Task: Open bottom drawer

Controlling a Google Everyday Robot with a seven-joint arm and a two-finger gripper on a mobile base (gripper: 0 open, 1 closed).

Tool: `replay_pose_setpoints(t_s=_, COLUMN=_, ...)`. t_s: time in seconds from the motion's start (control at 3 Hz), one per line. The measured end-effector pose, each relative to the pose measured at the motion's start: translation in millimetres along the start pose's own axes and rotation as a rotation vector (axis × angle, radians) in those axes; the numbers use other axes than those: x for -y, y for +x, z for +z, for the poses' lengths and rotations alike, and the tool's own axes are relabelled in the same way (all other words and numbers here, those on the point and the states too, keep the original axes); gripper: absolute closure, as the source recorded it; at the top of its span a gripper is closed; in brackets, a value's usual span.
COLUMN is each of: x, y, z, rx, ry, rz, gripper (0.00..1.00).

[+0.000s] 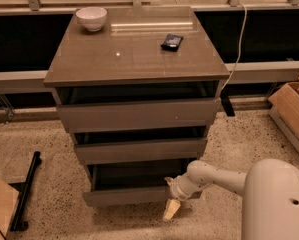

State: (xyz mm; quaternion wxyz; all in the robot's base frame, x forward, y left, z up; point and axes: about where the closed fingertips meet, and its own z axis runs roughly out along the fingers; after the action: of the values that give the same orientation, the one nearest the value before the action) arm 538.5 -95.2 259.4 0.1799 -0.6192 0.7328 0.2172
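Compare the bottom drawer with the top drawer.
The bottom drawer front looks narrowest from this view; the top drawer front looks widest. The bottom drawer shows a taller dark opening behind its front than the top drawer's slim gap. The gripper sits at the bottom drawer's right end; nothing touches the top drawer. Both have plain, glossy grey-brown, handleless fronts.

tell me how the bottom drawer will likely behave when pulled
The bottom drawer looks rigid, so it should slide out whole. Its glossy handleless front may be slippery. The gripper sits at its right front corner, so an off-centre pull might skew it.
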Motion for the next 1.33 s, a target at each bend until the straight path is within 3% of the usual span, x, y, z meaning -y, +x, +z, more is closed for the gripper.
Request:
replay_pose_setpoints(t_s=0.67, x=68.5, y=4.8, z=44.6, rx=-0.016, ry=-0.039, rz=0.039, gripper=0.0)
replay_pose_setpoints(t_s=1.0, x=85.3, y=35.4, z=65.5, rx=-0.082, ry=-0.055, rz=0.111, gripper=0.23)
replay_pose_setpoints(t_s=1.33, x=82.0, y=59.5, z=62.2, rx=-0.125, ry=-0.047, rz=0.154, gripper=0.46)
